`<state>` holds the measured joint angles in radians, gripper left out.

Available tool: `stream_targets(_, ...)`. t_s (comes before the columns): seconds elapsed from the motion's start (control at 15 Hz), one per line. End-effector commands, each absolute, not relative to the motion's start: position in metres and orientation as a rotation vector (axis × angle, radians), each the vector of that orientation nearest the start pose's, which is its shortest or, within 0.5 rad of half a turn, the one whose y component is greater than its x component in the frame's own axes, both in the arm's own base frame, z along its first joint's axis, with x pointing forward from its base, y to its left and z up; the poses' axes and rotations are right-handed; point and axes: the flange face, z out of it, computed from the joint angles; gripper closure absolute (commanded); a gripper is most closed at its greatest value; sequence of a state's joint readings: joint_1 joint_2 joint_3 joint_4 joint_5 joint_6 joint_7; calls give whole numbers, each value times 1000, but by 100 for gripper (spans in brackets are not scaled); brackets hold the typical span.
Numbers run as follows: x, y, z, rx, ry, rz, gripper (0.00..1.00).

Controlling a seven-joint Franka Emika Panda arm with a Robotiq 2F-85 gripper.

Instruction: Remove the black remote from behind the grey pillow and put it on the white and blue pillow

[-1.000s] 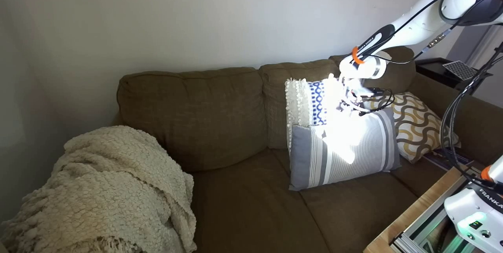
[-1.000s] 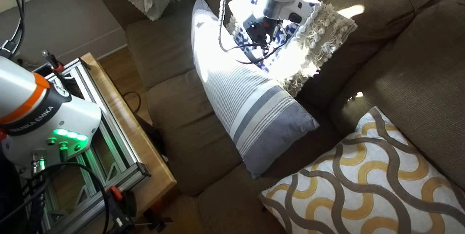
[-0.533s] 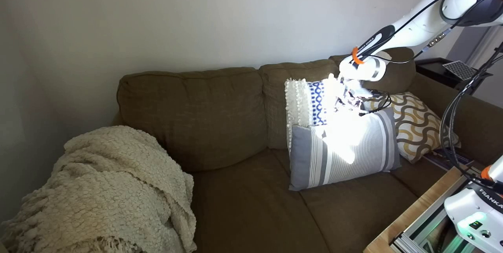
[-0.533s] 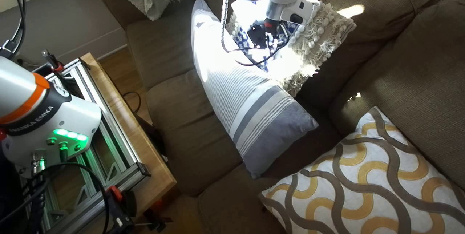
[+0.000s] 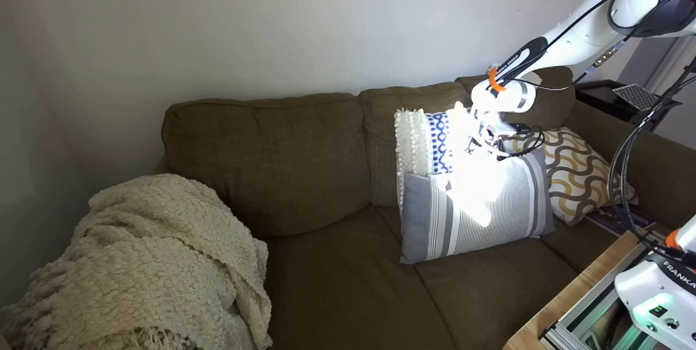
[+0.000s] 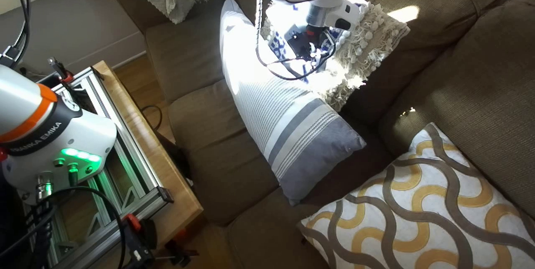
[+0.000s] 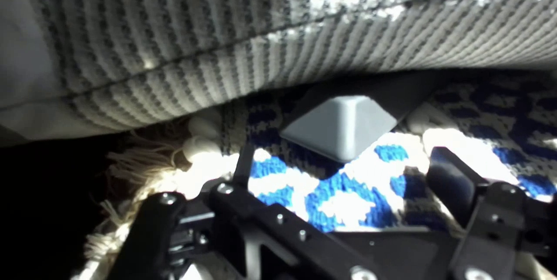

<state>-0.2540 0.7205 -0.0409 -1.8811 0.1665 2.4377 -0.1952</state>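
Both jaws of the gripper (image 7: 343, 154) stand apart, facing the black remote (image 7: 344, 128) — its end peeks out between grey pillow (image 7: 209, 75) and white-and-blue pillow (image 7: 343, 204). Pre-grasp alignment seems in hand; next, advance and close.

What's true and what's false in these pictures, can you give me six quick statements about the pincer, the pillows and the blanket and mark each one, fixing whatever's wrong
1. The pincer is open. True.
2. It is clamped on something. False: in the wrist view its fingers stand apart, with gaps on both sides of the dark object, probably the remote.
3. In an exterior view, the grey pillow sits in front of the white and blue pillow. True.
4. The wavy-patterned pillow and a cream blanket both lie on the sofa. True.
5. The waves on that pillow are green. False: they are brown and yellow.
6. The blanket lies against the grey pillow. False: in an exterior view they lie well apart.
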Motion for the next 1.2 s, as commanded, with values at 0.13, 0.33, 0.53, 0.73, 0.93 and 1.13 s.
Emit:
stream_targets(0.13, 570, -183, 88, -2968, 237, 281, 0)
stream_targets(0.33, 568, -184, 77, -2938, 217, 244, 0)
stream_targets(0.53, 566, -187, 72, -2880, 229, 210, 0)
stream_targets(0.73, 566, -190, 73, -2835, 244, 160, 25)
stream_targets(0.93, 568, -195, 76, -2811, 248, 120, 49)
stream_targets(1.13, 570, -194, 77, -2780, 245, 95, 66)
